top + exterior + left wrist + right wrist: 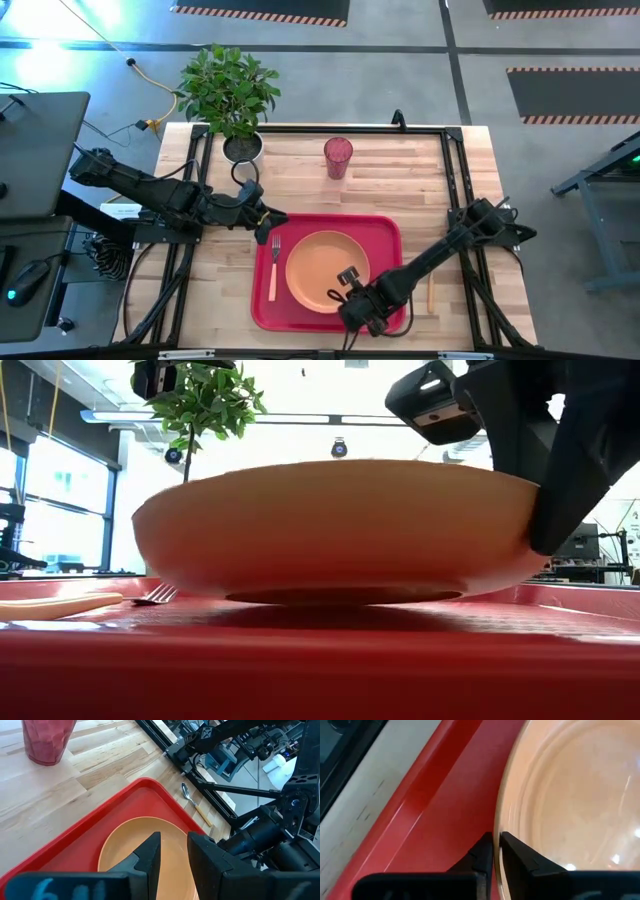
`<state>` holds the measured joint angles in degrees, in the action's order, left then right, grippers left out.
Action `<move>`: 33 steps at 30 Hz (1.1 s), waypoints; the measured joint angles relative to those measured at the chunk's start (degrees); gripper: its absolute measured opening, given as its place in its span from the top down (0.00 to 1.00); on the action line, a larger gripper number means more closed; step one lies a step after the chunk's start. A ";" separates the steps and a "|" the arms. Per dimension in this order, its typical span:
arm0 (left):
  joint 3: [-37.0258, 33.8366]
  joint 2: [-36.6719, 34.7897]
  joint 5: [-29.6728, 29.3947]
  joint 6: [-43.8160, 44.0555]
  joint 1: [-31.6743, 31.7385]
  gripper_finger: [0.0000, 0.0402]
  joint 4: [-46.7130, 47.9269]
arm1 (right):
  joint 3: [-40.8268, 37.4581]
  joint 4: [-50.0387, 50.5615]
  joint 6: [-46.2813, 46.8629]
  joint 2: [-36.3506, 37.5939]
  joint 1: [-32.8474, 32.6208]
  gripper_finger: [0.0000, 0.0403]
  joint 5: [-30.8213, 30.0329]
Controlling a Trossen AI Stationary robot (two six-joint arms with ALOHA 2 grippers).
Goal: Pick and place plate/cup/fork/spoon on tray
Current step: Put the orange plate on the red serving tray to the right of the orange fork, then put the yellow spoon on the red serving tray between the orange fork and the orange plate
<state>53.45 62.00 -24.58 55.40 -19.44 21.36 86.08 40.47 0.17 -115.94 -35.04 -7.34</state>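
The orange plate (325, 270) sits by its base on the red tray (385, 232); it also shows in the low view (340, 530). The fork (273, 265) lies on the tray, left of the plate. The pink cup (338, 157) stands on the table beyond the tray. The spoon (431, 290) lies on the table right of the tray. My right gripper (352, 300) is shut on the plate's near-right rim. My left gripper (268, 226) hovers open and empty over the tray's far left corner. My right gripper pinches the plate's raised rim (498, 827) between its two fingers, one finger (520, 857) inside the plate and one (481, 852) outside. The fingers come slanting down from the table's near right side. The plate sits level with its base (340, 596) on the tray.
A white pot with a green plant (232, 95) stands at the table's far left corner. A black frame (455, 180) runs along the table's edges. The bare wood between the cup and the tray is free.
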 joint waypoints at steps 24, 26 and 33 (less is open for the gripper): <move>0.00 0.00 0.03 -2.09 0.00 0.78 0.53 | 8.26 15.54 21.96 0.02 0.41 0.85 -4.46; 0.00 0.00 0.02 -2.16 0.00 0.78 0.53 | 10.08 20.93 25.73 0.07 0.41 0.85 -6.52; 0.00 0.00 0.00 -5.84 0.00 0.78 0.55 | 13.69 39.09 39.39 0.09 0.41 0.85 -14.04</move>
<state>53.45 62.00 -24.58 49.55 -19.44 21.92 99.77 79.55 39.56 -115.85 -34.63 -21.38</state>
